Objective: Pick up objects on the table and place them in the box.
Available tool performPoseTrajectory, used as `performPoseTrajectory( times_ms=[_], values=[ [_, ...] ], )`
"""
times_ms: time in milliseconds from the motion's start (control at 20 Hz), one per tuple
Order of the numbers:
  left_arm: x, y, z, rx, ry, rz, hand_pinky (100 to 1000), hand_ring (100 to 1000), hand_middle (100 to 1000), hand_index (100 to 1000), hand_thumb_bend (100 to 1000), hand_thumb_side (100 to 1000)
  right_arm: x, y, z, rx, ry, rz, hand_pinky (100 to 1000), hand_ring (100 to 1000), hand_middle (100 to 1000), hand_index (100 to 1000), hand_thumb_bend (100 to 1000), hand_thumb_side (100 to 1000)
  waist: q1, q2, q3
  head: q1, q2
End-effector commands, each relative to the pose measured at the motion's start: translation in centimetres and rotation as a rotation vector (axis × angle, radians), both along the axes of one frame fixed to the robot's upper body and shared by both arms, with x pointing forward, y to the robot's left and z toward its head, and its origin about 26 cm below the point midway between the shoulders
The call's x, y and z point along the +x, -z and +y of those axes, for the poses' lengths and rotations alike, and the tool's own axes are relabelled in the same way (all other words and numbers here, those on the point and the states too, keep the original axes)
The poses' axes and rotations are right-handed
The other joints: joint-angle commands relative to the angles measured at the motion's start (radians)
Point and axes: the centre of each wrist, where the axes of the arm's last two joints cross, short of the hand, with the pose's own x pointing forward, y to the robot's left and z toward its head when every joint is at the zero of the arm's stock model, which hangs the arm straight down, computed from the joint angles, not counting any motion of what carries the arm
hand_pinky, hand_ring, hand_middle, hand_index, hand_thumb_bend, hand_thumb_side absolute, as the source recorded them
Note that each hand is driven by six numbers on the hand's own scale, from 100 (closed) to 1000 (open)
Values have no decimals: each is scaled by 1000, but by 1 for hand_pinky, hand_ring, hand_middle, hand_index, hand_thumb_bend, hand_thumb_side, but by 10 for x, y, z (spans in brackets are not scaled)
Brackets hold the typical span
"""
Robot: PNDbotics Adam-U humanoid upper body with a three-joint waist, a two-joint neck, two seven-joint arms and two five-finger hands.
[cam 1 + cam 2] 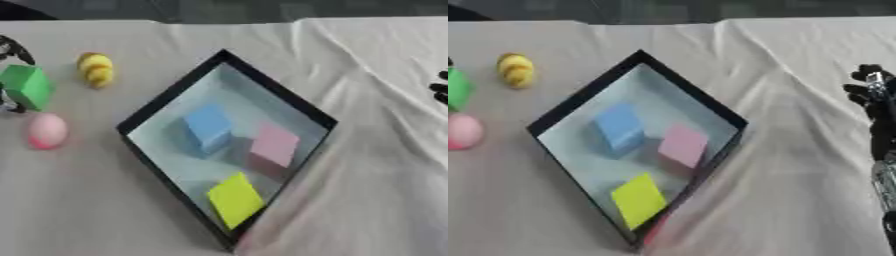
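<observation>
While the left hand (pixel 12 52) was wrapped around the green block (pixel 26 86) at the far left edge of the tabletop (pixel 376 165), dark fingers showing above and below it, the block looked like light foam to me, matte and not slippery. My guess was it'd squash a bit if pinched hard, so gripping two opposite flat faces seemed the sane way to take it.

Next to it sat a pink ball (pixel 46 130), just below the green block, and a yellow lumpy thing (pixel 95 69) (two or three blobs stacked, couldn't tell what it was) a bit further back. The ball was probably the annoying one: round, likely to roll, best cupped from above around its widest part.

The black box (pixel 175 90) sat tilted like a diamond mid-table, well apart from those three.

Count: inside the box, one blue block (pixel 208 128), one pink block (pixel 275 145), one yellow block (pixel 234 199), so three in. Outside, three left: one green, one pink ball, one yellow thing.

The right hand (pixel 873 95) rested idle at the right edge, fingers up and relaxed, holding nothing.
</observation>
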Motion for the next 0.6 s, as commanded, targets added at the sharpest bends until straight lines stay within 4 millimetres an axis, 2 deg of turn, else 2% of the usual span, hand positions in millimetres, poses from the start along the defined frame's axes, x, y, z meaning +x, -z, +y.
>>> performPoseTrajectory(
  times_ms=[50, 100, 150, 200, 450, 600],
  values=[
    [-5, -19, 6, 4, -2, -65, 425, 383, 363, 429, 616, 100, -1, -11, -3, -29, -1, -24, 850, 747, 745, 791, 100, 707, -3, -8, -1, 2, -6],
    [-6, -31, 4, -2, 20, -114, 354, 302, 259, 320, 620, 100, -1, -9, -3, -28, -1, -20, 850, 747, 744, 791, 100, 708, -4, -11, -2, 3, -2],
    [-9, -47, 1, -13, 50, -176, 358, 299, 241, 279, 627, 100, -1, -8, -4, -27, 2, -18, 850, 747, 745, 791, 100, 709, -5, -12, 0, -1, 0],
    [-11, -61, -4, -15, 87, -232, 378, 321, 273, 313, 644, 100, -2, -8, -6, -29, 10, -15, 850, 747, 745, 791, 100, 709, -5, -13, 4, -7, 4],
    [-32, -116, -32, 26, 309, -487, 401, 290, 274, 291, 600, 100, -6, -7, -13, -35, 29, -20, 851, 748, 745, 792, 100, 697, -7, -31, 12, -22, 26],
    [-67, -131, -80, 8, 542, -695, 419, 300, 283, 297, 595, 100, -7, -10, -17, -42, 37, -27, 851, 747, 745, 792, 100, 690, -1, -43, 15, -28, 32]
  ],
)
